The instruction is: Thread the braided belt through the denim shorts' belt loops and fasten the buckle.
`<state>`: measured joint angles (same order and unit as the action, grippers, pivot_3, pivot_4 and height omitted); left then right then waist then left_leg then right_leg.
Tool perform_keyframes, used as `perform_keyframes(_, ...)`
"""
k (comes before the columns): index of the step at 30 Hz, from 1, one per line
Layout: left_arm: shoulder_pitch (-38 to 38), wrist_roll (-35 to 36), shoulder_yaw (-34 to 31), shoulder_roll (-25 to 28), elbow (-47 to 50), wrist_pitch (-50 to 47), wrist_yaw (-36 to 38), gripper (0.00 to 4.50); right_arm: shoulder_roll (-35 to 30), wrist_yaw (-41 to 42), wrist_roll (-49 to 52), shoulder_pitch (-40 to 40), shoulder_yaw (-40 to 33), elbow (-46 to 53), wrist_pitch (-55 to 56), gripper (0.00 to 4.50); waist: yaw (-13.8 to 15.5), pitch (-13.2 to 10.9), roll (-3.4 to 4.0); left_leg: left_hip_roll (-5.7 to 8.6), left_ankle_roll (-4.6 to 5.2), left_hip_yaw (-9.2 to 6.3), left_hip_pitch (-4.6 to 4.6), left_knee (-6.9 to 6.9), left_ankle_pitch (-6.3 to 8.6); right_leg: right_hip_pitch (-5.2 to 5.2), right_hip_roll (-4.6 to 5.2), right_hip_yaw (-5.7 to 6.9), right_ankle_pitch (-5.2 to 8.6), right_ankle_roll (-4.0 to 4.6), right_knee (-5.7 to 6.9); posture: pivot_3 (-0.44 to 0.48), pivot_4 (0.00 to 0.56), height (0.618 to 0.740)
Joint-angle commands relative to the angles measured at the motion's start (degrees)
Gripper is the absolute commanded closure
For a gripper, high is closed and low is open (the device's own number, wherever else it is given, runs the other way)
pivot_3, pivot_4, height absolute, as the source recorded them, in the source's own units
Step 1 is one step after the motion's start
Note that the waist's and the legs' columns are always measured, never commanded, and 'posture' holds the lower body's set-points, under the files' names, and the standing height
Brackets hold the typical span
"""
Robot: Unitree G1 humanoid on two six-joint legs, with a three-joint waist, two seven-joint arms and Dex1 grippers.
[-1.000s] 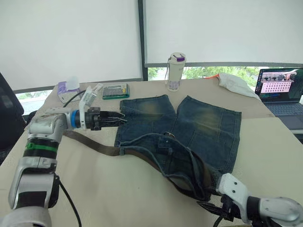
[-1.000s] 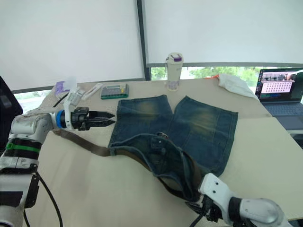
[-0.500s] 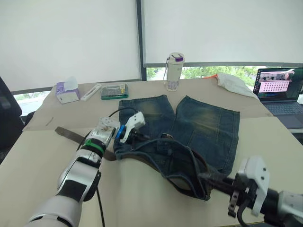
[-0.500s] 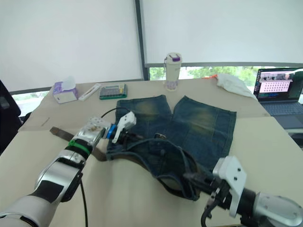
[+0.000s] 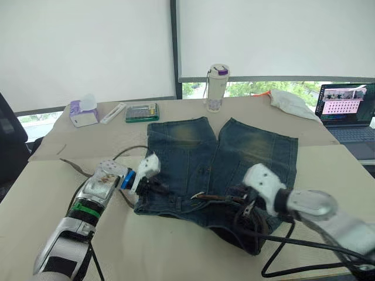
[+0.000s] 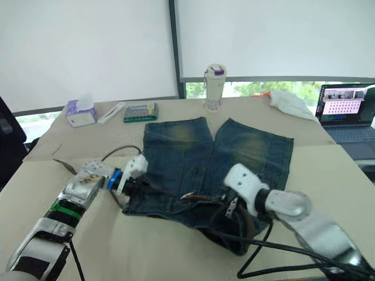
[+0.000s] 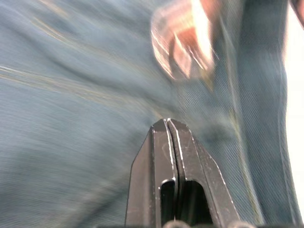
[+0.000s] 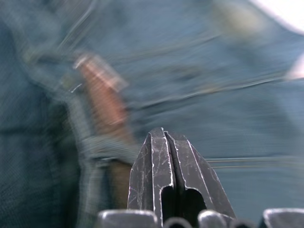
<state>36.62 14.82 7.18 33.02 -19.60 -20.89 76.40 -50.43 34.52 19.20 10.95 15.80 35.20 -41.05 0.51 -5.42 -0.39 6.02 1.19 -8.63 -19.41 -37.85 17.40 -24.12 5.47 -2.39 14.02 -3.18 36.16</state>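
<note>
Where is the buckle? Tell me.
In the left eye view the buckle lies on the shorts' waistband, near the middle, between the left gripper and the right gripper.

Faded blue woven denim shorts (image 5: 234, 152) with yellowish worn patches, matt dark brown braided belt (image 5: 220, 198), smooth matt beige counter (image 5: 170, 252), scuffed black metal left pincer (image 7: 167, 124), crumpled white cloth (image 5: 290, 102)

One denim shorts (image 5: 220, 158), one braided belt (image 5: 214, 198)
</note>
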Motion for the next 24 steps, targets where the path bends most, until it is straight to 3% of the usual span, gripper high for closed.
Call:
perform_keyframes(1, -3.18, 3.72, -8.80, 1.37, 5.36, -5.42, -8.99, 4.46, -1.58, 5.71, -4.02, -1.56, 5.69, -0.30, 4.59, 4.48, -0.24, 0.02, 0.03, 0.00, 0.00, 0.01, 0.02, 0.00, 0.00, 0.00, 0.02, -0.03, 0.00, 0.00, 0.01, 0.000, 0.150, 0.740)
perform_keyframes(3, -5.96, 5.35, -13.45, 1.82, 8.55, -8.94, -14.17, 4.46, -0.67, 6.40, -5.37, -2.46, 5.76, -1.01, 7.83, 4.48, -0.44, 0.03, 0.04, 0.02, 0.00, 0.01, 0.06, 0.00, 0.00, 0.03, 0.04, -0.05, 0.00, 0.00, -0.04, 0.000, 0.150, 0.740)
perform_keyframes(9, -14.25, 8.53, -30.53, 3.42, 16.36, -19.79, -32.85, 4.46, 9.48, 5.07, 5.46, -1.01, -6.07, 2.95, 7.09, 4.48, -0.75, 0.02, 0.03, -0.08, -0.15, -0.07, 0.13, 0.04, 0.03, -0.04, -0.07, -0.07, 0.00, 0.01, -0.07, 0.000, 0.150, 0.740)
perform_keyframes(10, -14.71, 8.49, -33.35, 3.35, 16.59, -20.65, -36.53, 3.94, 10.27, 5.62, 7.14, -0.62, -7.30, 3.88, 7.04, 3.91, -0.66, 0.02, 0.03, -0.07, -0.16, -0.07, 0.13, 0.04, 0.04, -0.03, -0.06, -0.07, 0.00, 0.01, -0.07, 0.000, 0.150, 0.740)
perform_keyframes(13, -15.08, 8.15, -37.19, 3.77, 17.10, -22.58, -43.04, 3.00, 11.42, 5.77, 7.91, 0.83, -8.23, 5.01, 6.95, 2.94, 0.23, 0.02, 0.01, -0.04, -0.16, -0.11, 0.16, 0.03, 0.04, 0.01, -0.04, -0.01, -0.01, 0.01, -0.12, 0.000, 0.150, 0.740)
perform_keyframes(16, -11.47, 0.58, -36.23, 3.79, 15.66, -28.81, -58.18, 1.97, 12.48, 5.46, 8.81, 3.13, -9.87, 5.28, 7.51, 1.90, 0.84, 0.02, -0.01, 0.03, -0.16, -0.15, 0.20, 0.02, 0.04, 0.04, 0.02, 0.04, -0.01, 0.01, -0.17, 0.000, 0.150, 0.740)
perform_keyframes(20, -3.05, -4.01, -34.60, 3.11, 9.28, -38.63, -70.11, 0.64, 12.31, 7.26, 8.59, 5.77, -9.99, 4.39, 8.77, 0.52, 1.21, 0.04, -0.21, 0.05, -0.19, -0.15, 0.17, 0.01, 0.03, 0.06, -0.02, 0.04, -0.01, 0.01, -0.09, 0.000, 0.150, 0.740)
perform_keyframes(22, 0.24, -5.80, -32.05, 2.94, 5.01, -40.04, -72.30, 0.62, 12.38, 8.47, 9.00, 7.03, -10.62, 4.22, 10.16, 0.01, 0.99, 0.05, -0.21, 0.05, -0.21, -0.13, 0.17, 0.03, 0.02, 0.04, -0.01, 0.01, -0.01, 0.02, -0.03, 0.000, 0.150, 0.740)
perform_keyframes(24, 3.63, -6.36, -31.90, 2.07, 0.12, -40.13, -74.36, 0.62, 12.24, 9.52, 9.66, 7.96, -11.07, 4.31, 10.49, 0.01, 0.73, 0.05, -0.22, 0.06, -0.21, -0.13, 0.15, 0.04, 0.02, 0.02, 0.02, 0.01, -0.01, 0.02, 0.04, 0.000, 0.150, 0.740)
